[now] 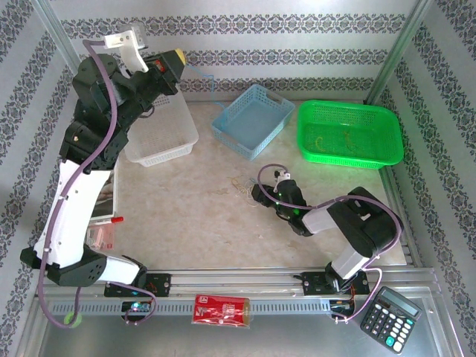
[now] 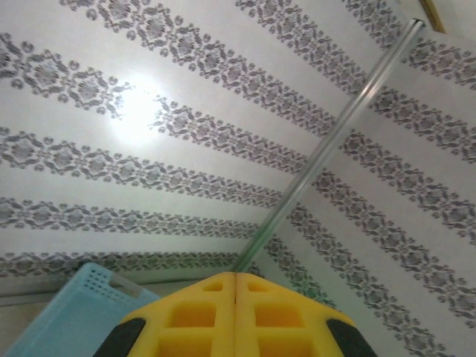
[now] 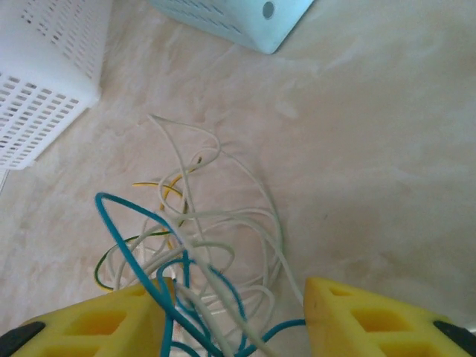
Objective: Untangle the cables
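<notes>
The right jaws stand parted, low over the middle of the worktop. The cables run through the gap unpinched, with blue, white and yellow-green strands looped together. The left jaws are pressed together on a thin blue cable, raised near the far-left corner above the white basket. Separation looks well under way. Next, I judge, one strand, likely a blue one, needs pinching alone and drawing clear of the knot.

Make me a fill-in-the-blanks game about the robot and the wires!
The left gripper, fingers pressed together, is ____. The right gripper is ____, with the cables lying between its fingers. The blue basket sits between a white basket and a ____ one.
Missing words: shut; open; green.
</notes>
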### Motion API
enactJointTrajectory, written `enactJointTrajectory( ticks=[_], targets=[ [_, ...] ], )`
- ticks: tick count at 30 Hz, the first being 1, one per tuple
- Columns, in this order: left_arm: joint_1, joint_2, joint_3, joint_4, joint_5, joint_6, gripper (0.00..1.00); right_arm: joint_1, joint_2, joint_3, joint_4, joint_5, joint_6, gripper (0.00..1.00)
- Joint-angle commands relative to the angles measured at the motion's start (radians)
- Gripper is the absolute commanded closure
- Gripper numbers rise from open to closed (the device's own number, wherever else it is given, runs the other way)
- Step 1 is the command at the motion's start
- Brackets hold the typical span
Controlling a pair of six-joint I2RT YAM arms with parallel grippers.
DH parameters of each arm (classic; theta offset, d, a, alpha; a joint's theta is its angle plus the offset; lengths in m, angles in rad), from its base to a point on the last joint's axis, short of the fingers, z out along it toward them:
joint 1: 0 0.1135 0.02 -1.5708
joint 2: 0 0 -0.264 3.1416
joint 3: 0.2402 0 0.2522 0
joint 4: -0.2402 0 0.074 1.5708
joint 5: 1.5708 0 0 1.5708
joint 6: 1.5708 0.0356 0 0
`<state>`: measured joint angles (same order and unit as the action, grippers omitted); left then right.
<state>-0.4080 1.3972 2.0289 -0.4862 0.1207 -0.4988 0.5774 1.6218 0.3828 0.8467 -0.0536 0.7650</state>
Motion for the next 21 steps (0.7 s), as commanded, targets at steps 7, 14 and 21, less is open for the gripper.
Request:
enactJointTrajectory(
  ticks=[7,14,21],
  targets=[
    [0.095,0.032,-0.025,-0.003,-0.115,0.112,1.0,-0.014,-0.182,0.014,-0.098,-0.088,-0.009,0.45],
    [0.212,0.111,-0.022,0.024,-0.132,0.132,1.0,-0.032,-0.327,0.042,-0.254,-0.109,-0.039,0.43],
    [0.357,0.221,-0.021,0.05,-0.116,0.108,1.0,-0.069,-0.454,0.072,-0.413,-0.131,-0.065,0.38]
  ],
)
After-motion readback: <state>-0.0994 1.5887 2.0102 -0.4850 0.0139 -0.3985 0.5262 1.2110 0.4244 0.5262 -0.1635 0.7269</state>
